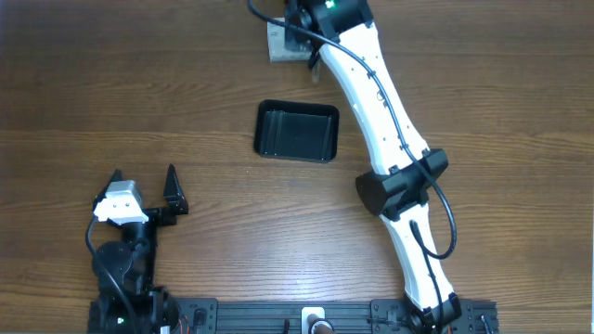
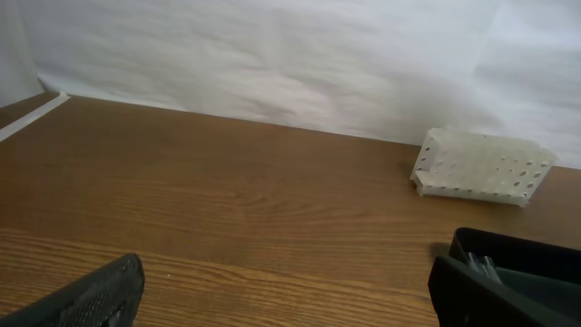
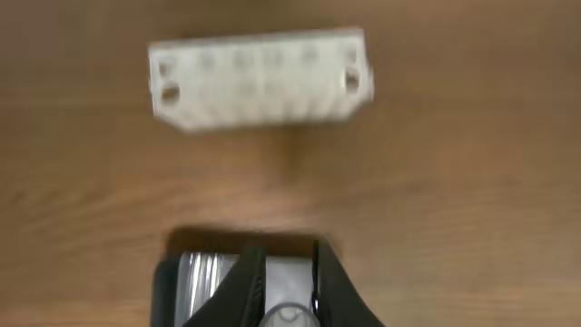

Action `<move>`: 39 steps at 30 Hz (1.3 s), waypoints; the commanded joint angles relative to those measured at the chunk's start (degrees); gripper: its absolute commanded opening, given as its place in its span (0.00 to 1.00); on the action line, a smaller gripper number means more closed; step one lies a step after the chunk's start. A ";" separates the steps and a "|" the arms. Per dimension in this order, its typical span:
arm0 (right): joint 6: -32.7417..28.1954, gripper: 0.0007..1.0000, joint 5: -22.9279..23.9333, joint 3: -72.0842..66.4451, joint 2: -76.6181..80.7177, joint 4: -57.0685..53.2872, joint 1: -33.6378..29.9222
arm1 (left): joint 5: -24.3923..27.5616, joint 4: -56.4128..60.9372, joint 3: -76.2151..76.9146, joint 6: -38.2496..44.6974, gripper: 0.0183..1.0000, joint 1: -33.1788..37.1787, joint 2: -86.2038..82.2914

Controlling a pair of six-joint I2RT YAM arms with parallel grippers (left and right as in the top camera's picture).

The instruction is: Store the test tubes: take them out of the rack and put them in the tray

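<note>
Test tube point(image 3: 286, 315), clear and seen end-on, is sitting pinched between the fingers of the right gripper point(image 3: 286, 259), which are standing narrow around it. I take that as a carry, not a reach. The gripper is hanging up near the white rack, past the black tray point(image 3: 163, 282) with other tubes point(image 2: 481, 265) lying inside. Beyond the tray, well apart from it on the wooden table point(image 1: 139, 93), the white rack point(image 3: 261, 77) is lying along its length. I am seeing no tubes standing out of its holes, though it is too blurred to be sure, so this may be one of the first to store. Far from all this, the left gripper point(image 2: 283, 272) is resting low near its own base with its fingers spread wide and nothing between them, seemingly parked out of the way.
</note>
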 commanded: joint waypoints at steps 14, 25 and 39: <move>9.99 0.03 -7.93 -19.41 -1.70 -0.04 0.55 | -0.26 -0.15 -0.28 0.83 1.00 0.15 -0.35; 10.86 0.04 -9.44 -25.22 -1.66 3.63 1.07 | -0.26 -0.15 -0.28 0.83 1.00 0.15 -0.35; 11.28 0.05 -11.34 -33.86 -1.64 10.03 1.07 | -0.26 -0.15 -0.28 0.83 1.00 0.15 -0.35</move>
